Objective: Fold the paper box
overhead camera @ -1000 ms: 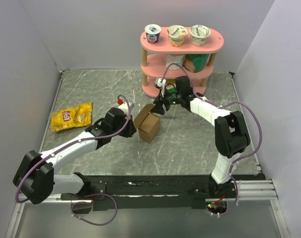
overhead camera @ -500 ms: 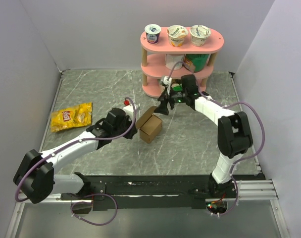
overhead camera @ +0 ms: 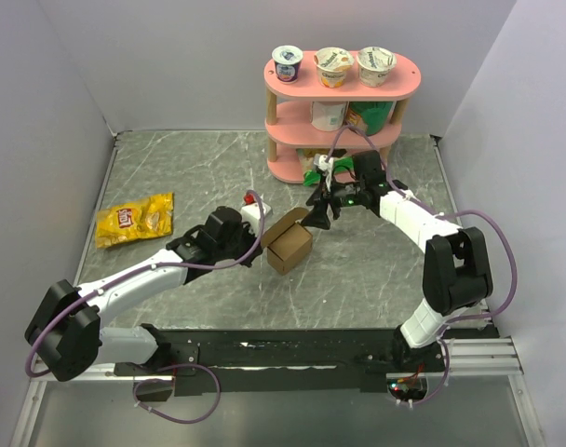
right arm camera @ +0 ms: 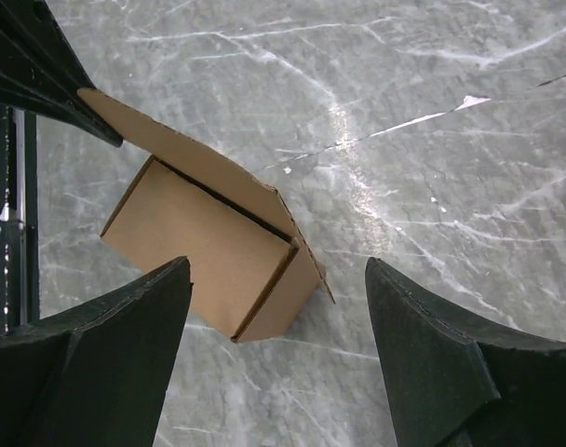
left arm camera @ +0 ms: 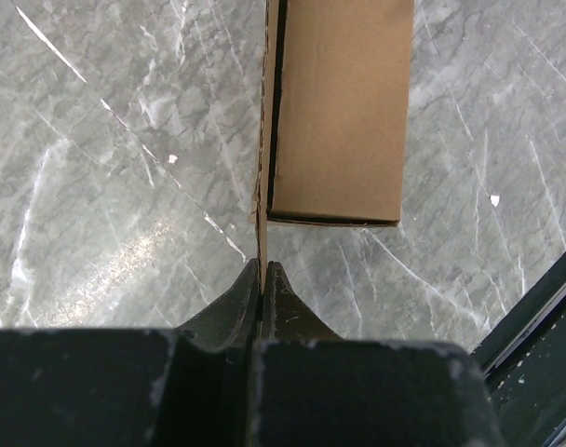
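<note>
The paper box (overhead camera: 291, 247) is a small brown cardboard box on the marble table, with its lid flap (overhead camera: 287, 223) raised. My left gripper (overhead camera: 263, 239) is shut on the flap's free edge. In the left wrist view the thin flap (left arm camera: 262, 140) runs straight into the pinched fingertips of that gripper (left arm camera: 264, 270), with the box body (left arm camera: 339, 112) just to the right. My right gripper (overhead camera: 317, 213) hovers open above the box's right end. In the right wrist view its fingers (right arm camera: 162, 298) straddle the box (right arm camera: 204, 242) without touching it.
A pink three-tier shelf (overhead camera: 343, 102) with yogurt cups on top and containers inside stands at the back, just behind the right arm. A yellow snack bag (overhead camera: 134, 219) lies at the left. White walls enclose three sides, and a black rail (overhead camera: 311, 349) runs along the near edge.
The left gripper has closed fully on the flap and shifted the box slightly right. The right gripper has let go, opened wide and drawn back to the right.
</note>
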